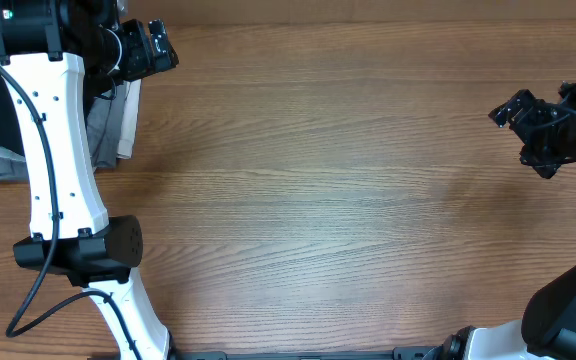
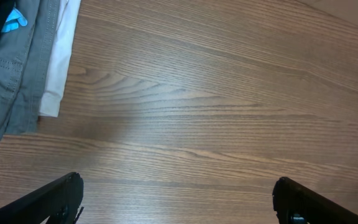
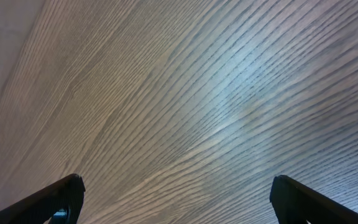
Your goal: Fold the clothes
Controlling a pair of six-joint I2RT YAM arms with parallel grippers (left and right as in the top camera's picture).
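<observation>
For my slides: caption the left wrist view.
Open left gripper over the wooden table, folded grey and white garments at upper left.

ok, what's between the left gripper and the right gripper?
Nothing: only bare table between the left gripper and the right gripper, per the overhead view. The folded pile sits outside that stretch.

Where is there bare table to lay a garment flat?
All the wooden table between the left gripper and right gripper is bare. Crowded only at the far left corner: folded grey and white garments lie beneath the left arm.
</observation>
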